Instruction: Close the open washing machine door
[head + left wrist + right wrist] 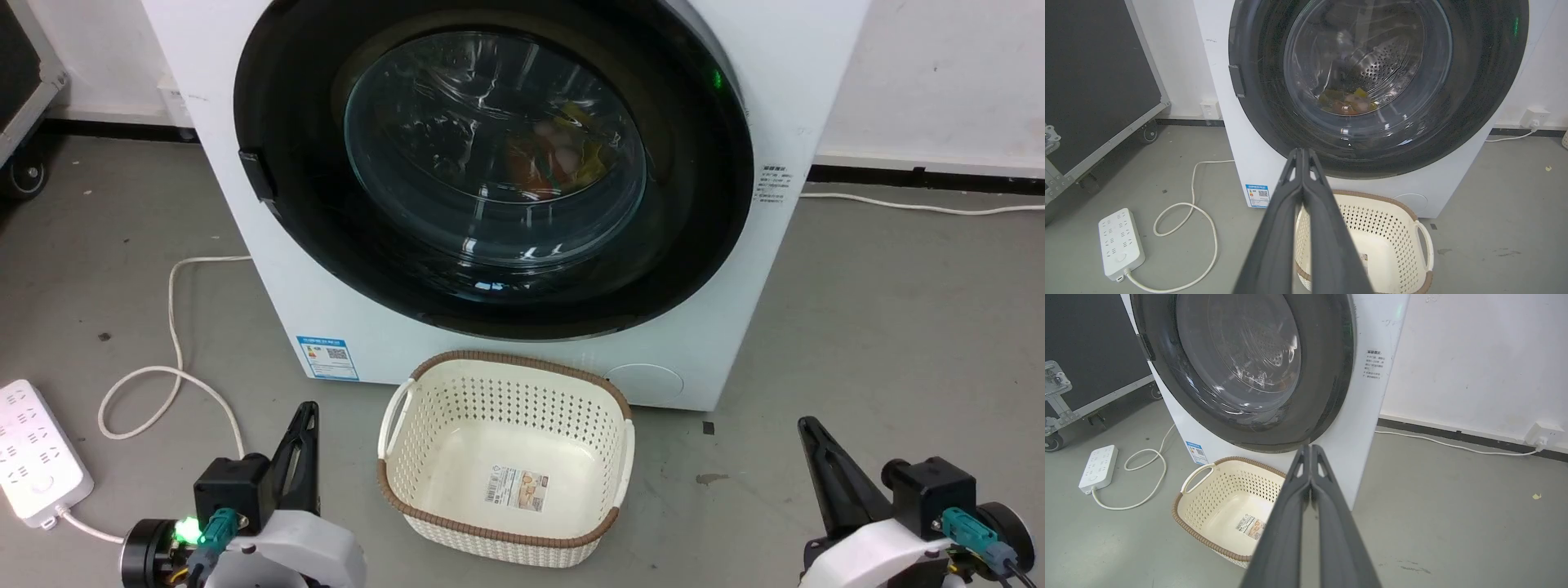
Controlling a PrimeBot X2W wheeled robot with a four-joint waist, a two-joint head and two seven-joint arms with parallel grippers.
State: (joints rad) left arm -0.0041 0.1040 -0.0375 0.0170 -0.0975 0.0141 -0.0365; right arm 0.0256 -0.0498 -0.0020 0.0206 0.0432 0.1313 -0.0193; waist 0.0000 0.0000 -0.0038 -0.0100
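Cream perforated basket (pixel 506 404) on grey floor (pixel 882 327); white power strip (pixel 37 457), looped cord (pixel 172 314) at left.

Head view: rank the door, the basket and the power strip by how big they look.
1. door, by far the largest.
2. basket, smaller though it sits nearer the camera.
3. power strip, the smallest.

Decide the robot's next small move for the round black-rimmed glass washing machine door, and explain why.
Probably hold back: the round black-rimmed glass door seems flush with the white washer front, and the left gripper and right gripper are shut, low and apart from it. At most, a light press beside the small black handle tab would confirm the latch.
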